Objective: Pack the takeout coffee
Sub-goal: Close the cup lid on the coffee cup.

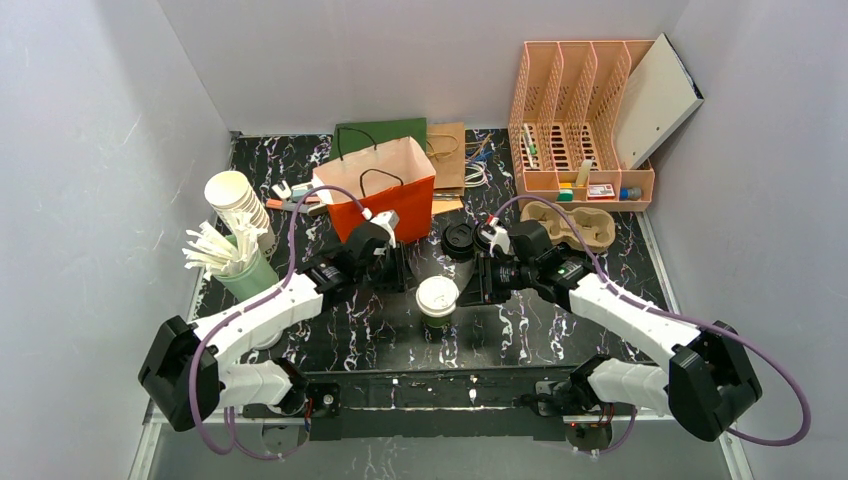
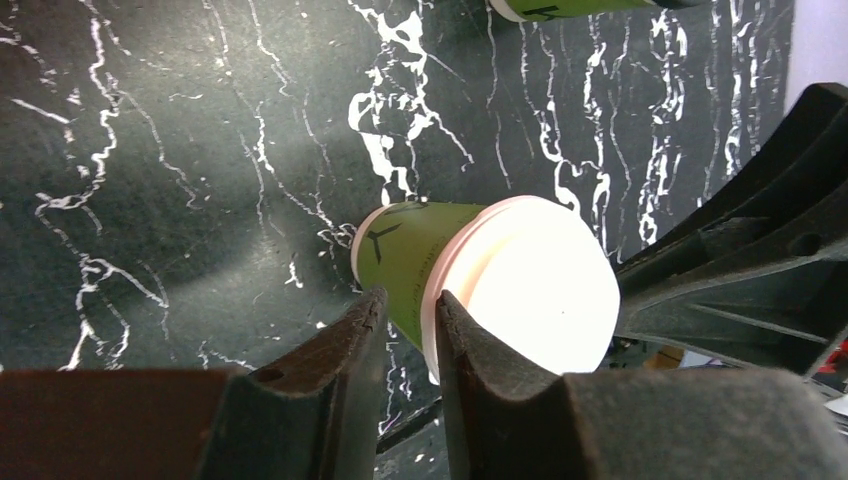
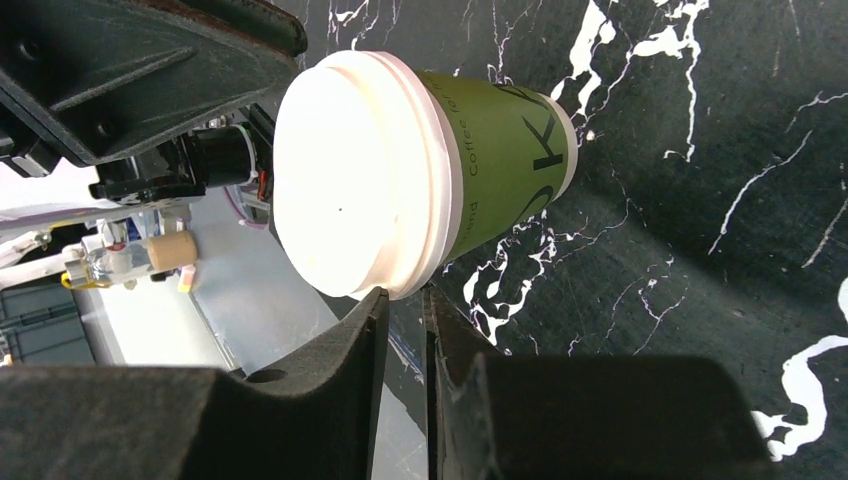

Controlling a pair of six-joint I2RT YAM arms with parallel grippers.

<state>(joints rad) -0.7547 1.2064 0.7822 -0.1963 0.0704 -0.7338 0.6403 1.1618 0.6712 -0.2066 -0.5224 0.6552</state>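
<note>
A cup with a round black lid stands on the dark marble table [image 1: 620, 270] behind the middle, close to my right wrist. In front of it stands the takeout coffee, a green cup with a white lid [image 1: 437, 298], upright between my two grippers. My left gripper [image 1: 398, 268] sits just left of that cup. Its jaws [image 2: 408, 298] are a narrow gap apart, with nothing between them and the cup [image 2: 480, 290] just beyond the tips. My right gripper [image 1: 486, 282] is just right of the cup [image 3: 400, 170], jaws [image 3: 405, 292] also slightly apart and empty.
An open orange paper bag [image 1: 385, 190] stands behind my left gripper. A stack of white cups [image 1: 238, 200] and a green holder of stirrers [image 1: 245, 270] are at the left. A peach desk organiser [image 1: 580, 120] and a cardboard cup carrier [image 1: 585, 225] are at the back right.
</note>
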